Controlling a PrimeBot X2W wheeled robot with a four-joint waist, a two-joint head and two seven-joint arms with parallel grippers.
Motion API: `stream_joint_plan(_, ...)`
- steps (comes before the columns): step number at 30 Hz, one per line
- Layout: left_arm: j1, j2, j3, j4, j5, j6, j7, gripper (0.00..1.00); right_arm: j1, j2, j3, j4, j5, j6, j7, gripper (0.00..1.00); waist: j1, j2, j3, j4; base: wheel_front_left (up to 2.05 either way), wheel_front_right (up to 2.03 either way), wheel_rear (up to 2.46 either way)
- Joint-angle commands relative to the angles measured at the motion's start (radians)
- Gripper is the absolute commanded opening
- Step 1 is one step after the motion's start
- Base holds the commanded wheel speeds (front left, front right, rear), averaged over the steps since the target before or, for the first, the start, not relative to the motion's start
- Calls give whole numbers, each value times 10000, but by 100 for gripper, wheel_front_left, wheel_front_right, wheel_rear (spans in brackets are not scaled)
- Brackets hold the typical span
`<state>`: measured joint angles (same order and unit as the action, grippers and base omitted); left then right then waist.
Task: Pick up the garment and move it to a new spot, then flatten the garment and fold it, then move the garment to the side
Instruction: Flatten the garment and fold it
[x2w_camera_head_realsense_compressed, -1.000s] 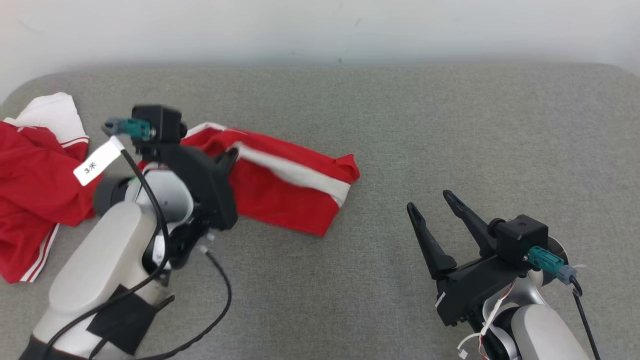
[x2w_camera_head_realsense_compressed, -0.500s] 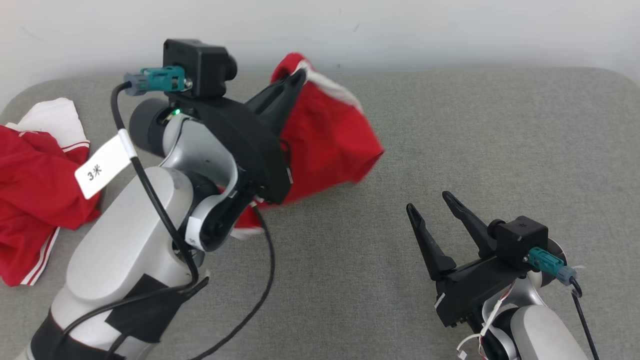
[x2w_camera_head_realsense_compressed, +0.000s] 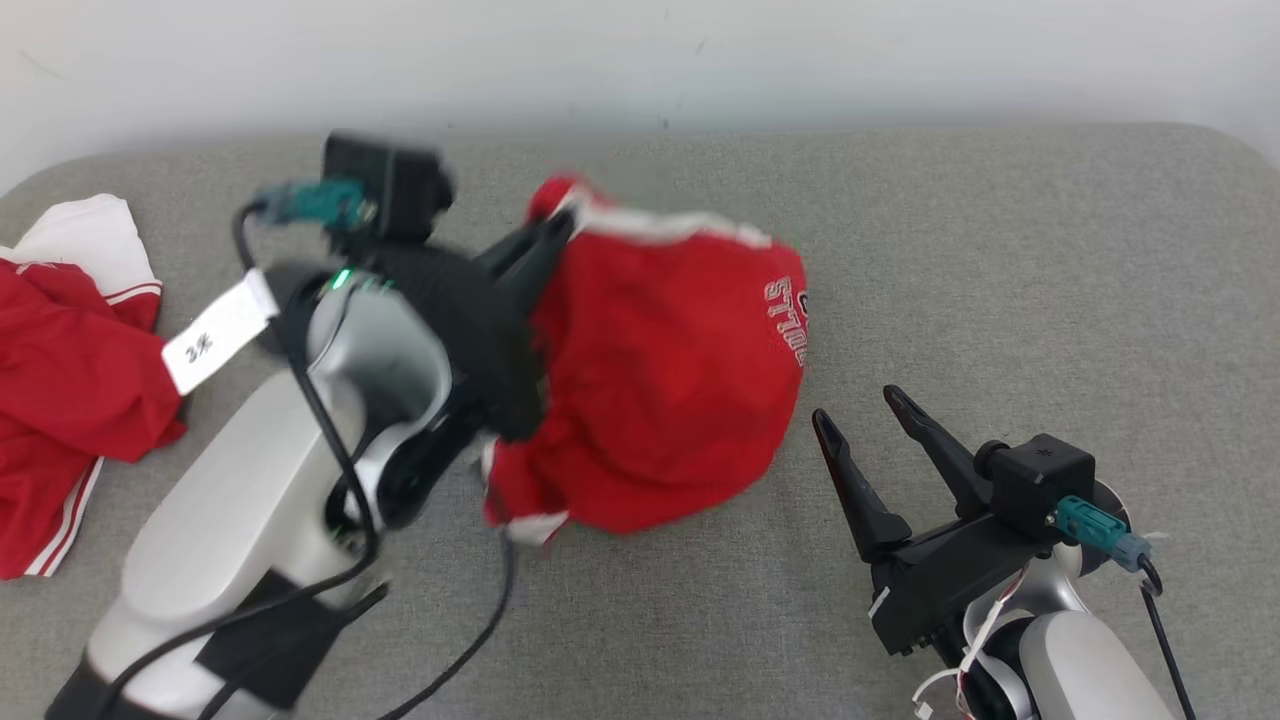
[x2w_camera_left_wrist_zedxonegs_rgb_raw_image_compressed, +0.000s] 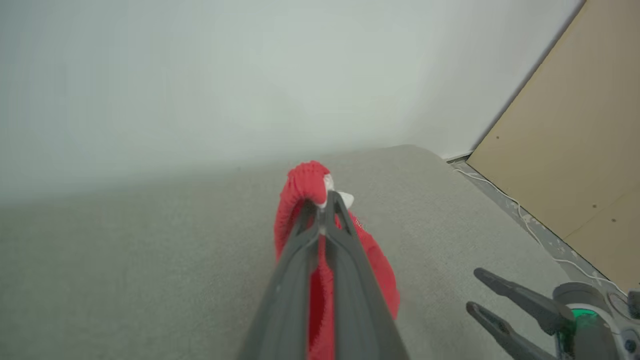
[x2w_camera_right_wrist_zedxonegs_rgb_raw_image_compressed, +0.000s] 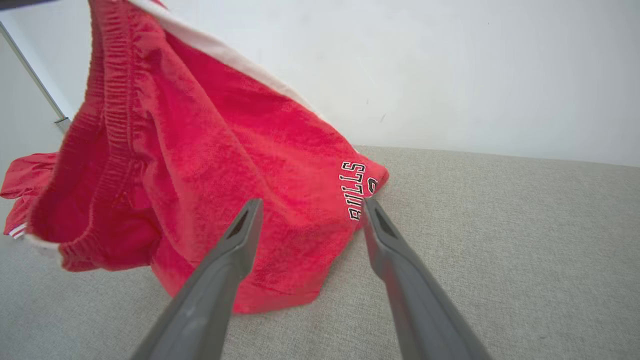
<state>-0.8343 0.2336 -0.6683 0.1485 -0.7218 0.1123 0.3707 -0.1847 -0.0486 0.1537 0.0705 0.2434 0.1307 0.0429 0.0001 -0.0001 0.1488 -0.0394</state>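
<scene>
In the head view, our left gripper (x2w_camera_head_realsense_compressed: 550, 232) is pressed together on the edge of the red shorts (x2w_camera_head_realsense_compressed: 660, 380), which hang below it onto the grey cushion (x2w_camera_head_realsense_compressed: 1000, 250). In the left wrist view, its tips pinch the red cloth. In the right wrist view, our right gripper (x2w_camera_right_wrist_zedxonegs_rgb_raw_image_compressed: 312, 202) stands spread and empty, with the red shorts (x2w_camera_right_wrist_zedxonegs_rgb_raw_image_compressed: 225, 140) just ahead of it.

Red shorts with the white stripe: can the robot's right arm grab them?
Probably yes: the open right gripper points at the red shorts dangling from the shut left gripper, nothing between.
</scene>
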Motion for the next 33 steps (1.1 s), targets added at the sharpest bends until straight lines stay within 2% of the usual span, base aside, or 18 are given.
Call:
stream_joint_plan(1,343,237,79,121,-137,70,83,0,-64,-35,-51,14,60,0,-78,100,-1,1,9,-10,0,0,0)
stream_joint_plan(8,1506,1226,456,1024,-251,614,137,0,49,-34,-158,7,-78,0,18,100,-1,1,-10,267,0,0,0)
stream_joint_plan(15,1135,1172,543,3012,-76,553,-364,0,-83,-37,74,-61,-94,0,140,100,-1,1,44,426,0,0,0)
stream_joint_plan(16,1058,1157,507,3328,-1,563,-465,23,-98,-37,106,-63,-92,0,141,100,-1,1,59,396,0,0,0)
stream_joint_plan(17,995,1130,455,3627,42,587,-518,100,-108,-37,139,-66,-90,0,145,100,-1,1,78,352,0,0,0)
stream_joint_plan(25,486,1048,527,5313,404,796,-1442,100,-59,-34,8,-73,-110,0,125,100,-1,1,152,-33,0,0,0)
stream_joint_plan(30,300,946,633,5738,482,832,-2132,100,-9,-35,-128,-98,-137,0,152,100,-1,1,134,-62,0,0,0)
stream_joint_plan(33,296,778,761,5713,372,702,-2751,100,16,-34,-245,-70,-126,0,165,100,-1,1,91,0,0,0,0)
